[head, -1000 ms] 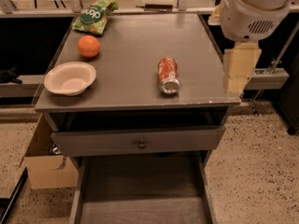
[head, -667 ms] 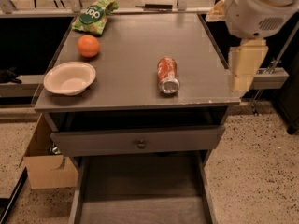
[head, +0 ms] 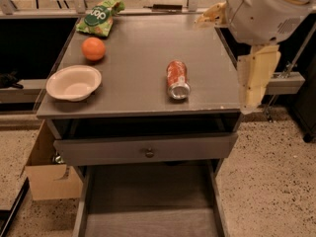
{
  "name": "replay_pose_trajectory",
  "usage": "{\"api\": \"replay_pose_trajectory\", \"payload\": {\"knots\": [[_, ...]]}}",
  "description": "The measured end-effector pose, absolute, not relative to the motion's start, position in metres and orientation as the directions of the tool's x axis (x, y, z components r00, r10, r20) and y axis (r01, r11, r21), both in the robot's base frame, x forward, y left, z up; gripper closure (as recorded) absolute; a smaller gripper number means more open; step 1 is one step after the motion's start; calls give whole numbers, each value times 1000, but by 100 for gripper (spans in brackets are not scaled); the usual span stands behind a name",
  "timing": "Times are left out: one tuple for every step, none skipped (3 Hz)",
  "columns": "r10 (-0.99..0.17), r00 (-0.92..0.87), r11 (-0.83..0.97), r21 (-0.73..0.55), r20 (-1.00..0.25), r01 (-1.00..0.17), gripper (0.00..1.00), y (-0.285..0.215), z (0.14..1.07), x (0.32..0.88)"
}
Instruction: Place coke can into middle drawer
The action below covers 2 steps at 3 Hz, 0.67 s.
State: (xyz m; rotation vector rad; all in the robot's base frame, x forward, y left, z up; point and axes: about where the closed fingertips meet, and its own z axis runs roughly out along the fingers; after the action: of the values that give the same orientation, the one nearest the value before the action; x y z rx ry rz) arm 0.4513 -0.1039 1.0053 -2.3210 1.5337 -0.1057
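The coke can (head: 177, 79) lies on its side on the grey cabinet top (head: 143, 48), right of centre, with one silver end facing the front edge. The middle drawer (head: 148, 201) is pulled out below, its flat grey floor bare. My gripper (head: 256, 78) hangs off the right edge of the cabinet top, to the right of the can and apart from it, under the large white arm housing (head: 266, 9). It holds nothing that I can see.
An orange fruit (head: 93, 48), a white bowl (head: 74, 82) and a green chip bag (head: 98, 16) lie on the left of the top. The drawer front with a knob (head: 146, 150) sits above the open drawer. A cardboard box (head: 49, 177) stands on the floor at left.
My gripper swayed slightly to the right and back, staying beside the right edge. The can and the other objects have not moved.
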Motion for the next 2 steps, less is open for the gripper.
{"api": "replay_pose_trajectory", "payload": {"knots": [[-911, 386, -337, -277, -145, -900, 0, -99, 995, 472], [-917, 395, -372, -246, -51, -895, 0, -96, 978, 518]]}}
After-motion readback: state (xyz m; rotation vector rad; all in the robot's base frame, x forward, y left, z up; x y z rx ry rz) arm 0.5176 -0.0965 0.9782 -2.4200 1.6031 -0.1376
